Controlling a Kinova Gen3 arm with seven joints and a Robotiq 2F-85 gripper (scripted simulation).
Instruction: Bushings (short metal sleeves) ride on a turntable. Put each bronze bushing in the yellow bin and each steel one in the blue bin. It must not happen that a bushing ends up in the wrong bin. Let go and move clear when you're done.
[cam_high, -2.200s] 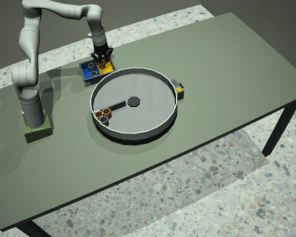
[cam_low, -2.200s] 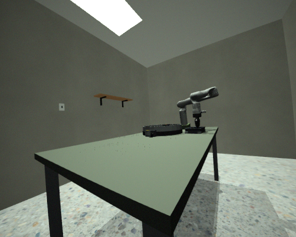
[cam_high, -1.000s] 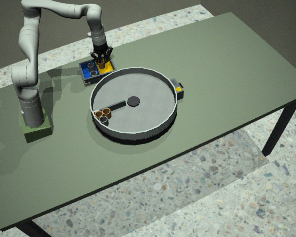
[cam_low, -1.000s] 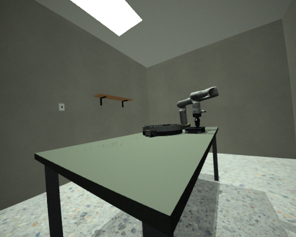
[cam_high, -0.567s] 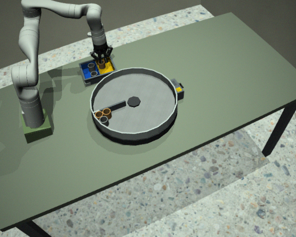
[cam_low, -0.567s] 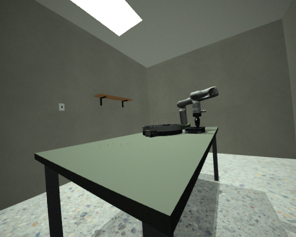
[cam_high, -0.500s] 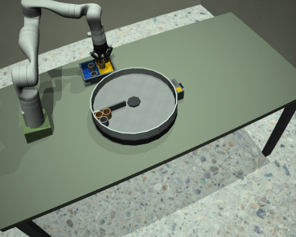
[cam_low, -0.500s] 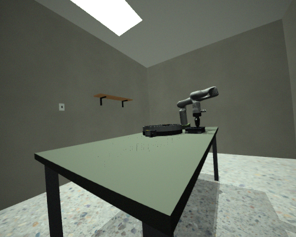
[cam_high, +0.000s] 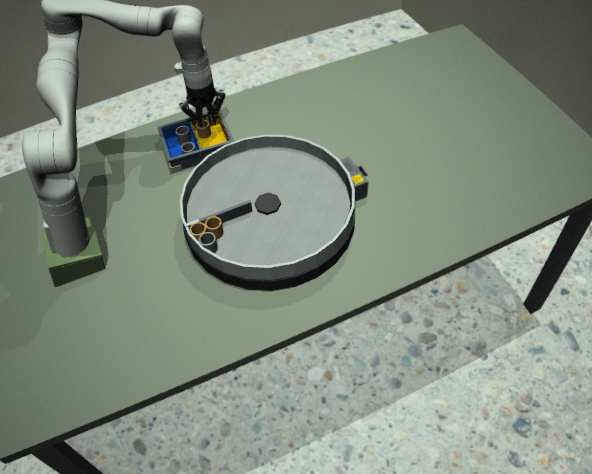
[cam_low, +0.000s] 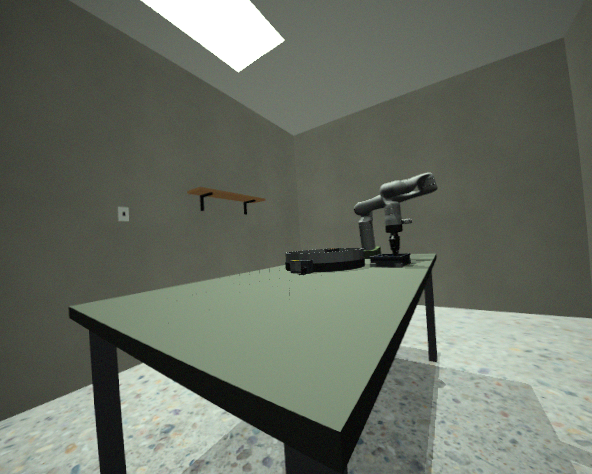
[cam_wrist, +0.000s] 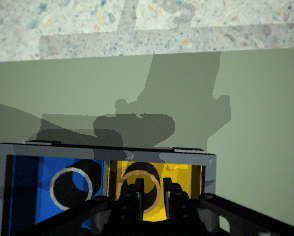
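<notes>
One bronze bushing (cam_high: 203, 133) (cam_wrist: 126, 175) stands in the yellow bin (cam_high: 215, 140) (cam_wrist: 186, 175), the gripper (cam_high: 207, 121) (cam_low: 395, 251) (cam_wrist: 153, 188) slightly open astride its wall, apparently ungripped; two steel bushings occupy the blue bin (cam_high: 173, 147) (cam_wrist: 26, 200); two bronze and one steel remain on the turntable (cam_high: 305, 195) (cam_low: 327, 257)

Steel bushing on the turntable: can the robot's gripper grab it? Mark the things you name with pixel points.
Probably, after the gripper (cam_high: 207, 121) (cam_low: 395, 251) (cam_wrist: 153, 188) crosses the rim (cam_high: 270, 272) (cam_low: 325, 257): two bronze bushings (cam_high: 216, 231) crowd it, but its middle-facing side looks free.
</notes>
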